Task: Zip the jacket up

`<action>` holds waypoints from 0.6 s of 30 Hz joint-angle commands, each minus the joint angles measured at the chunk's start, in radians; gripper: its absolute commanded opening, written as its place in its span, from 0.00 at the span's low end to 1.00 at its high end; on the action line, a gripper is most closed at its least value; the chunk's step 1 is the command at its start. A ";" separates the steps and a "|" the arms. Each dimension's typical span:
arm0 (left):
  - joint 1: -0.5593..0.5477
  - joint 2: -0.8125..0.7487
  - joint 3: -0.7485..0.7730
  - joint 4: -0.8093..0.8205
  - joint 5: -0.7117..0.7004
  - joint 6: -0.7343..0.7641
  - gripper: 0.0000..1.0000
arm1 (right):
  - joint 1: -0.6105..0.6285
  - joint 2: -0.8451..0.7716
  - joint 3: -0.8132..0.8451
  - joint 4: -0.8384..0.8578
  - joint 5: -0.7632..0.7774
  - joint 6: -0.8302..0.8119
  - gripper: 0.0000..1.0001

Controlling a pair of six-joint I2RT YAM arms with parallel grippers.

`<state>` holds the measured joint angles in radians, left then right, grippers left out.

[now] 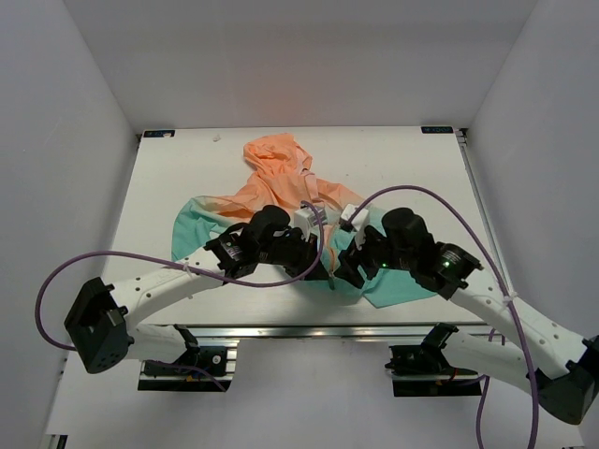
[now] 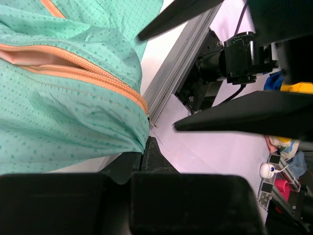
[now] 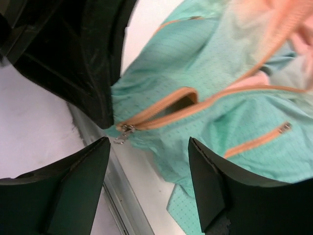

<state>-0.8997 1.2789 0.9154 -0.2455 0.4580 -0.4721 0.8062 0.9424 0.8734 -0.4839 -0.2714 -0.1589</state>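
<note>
The jacket lies on the table, peach hood at the far side and teal hem at the near edge. My left gripper is shut on the teal hem, pinching it at the bottom end of the orange front zipper; its tips are closed. My right gripper is open and empty, hovering just above the metal zipper slider, which hangs at the hem beside the left gripper's finger. Above the slider the zipper gapes open. The orange pocket zip lies to the right.
An aluminium rail runs along the table's near edge, right under the hem; it also shows in the left wrist view. Purple cables loop from both arms. White walls enclose the table on three sides.
</note>
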 commanded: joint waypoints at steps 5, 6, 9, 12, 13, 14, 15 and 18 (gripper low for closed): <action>0.007 -0.047 0.025 0.052 0.010 -0.037 0.00 | 0.002 -0.142 0.032 -0.059 0.098 0.133 0.68; 0.008 -0.043 0.025 0.055 0.014 -0.040 0.00 | 0.002 -0.142 0.039 -0.071 0.084 0.143 0.66; 0.008 -0.032 0.031 0.061 0.016 -0.054 0.00 | 0.002 -0.110 0.042 -0.113 0.031 0.182 0.63; 0.010 -0.023 0.036 0.061 0.018 -0.065 0.00 | 0.002 -0.076 0.038 -0.119 0.011 0.200 0.61; 0.010 -0.023 0.034 0.061 0.016 -0.069 0.00 | 0.002 -0.070 0.033 -0.110 0.002 0.203 0.61; 0.012 -0.020 0.036 0.063 0.016 -0.075 0.00 | 0.002 -0.059 0.035 -0.104 -0.006 0.206 0.60; 0.012 -0.018 0.036 0.063 0.019 -0.079 0.00 | 0.004 -0.054 0.036 -0.102 -0.012 0.214 0.60; 0.013 -0.016 0.033 0.069 0.025 -0.088 0.00 | 0.008 -0.045 0.033 -0.076 -0.014 0.222 0.59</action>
<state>-0.8917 1.2774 0.9154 -0.2073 0.4599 -0.5438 0.8066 0.9016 0.8864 -0.5842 -0.2577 0.0341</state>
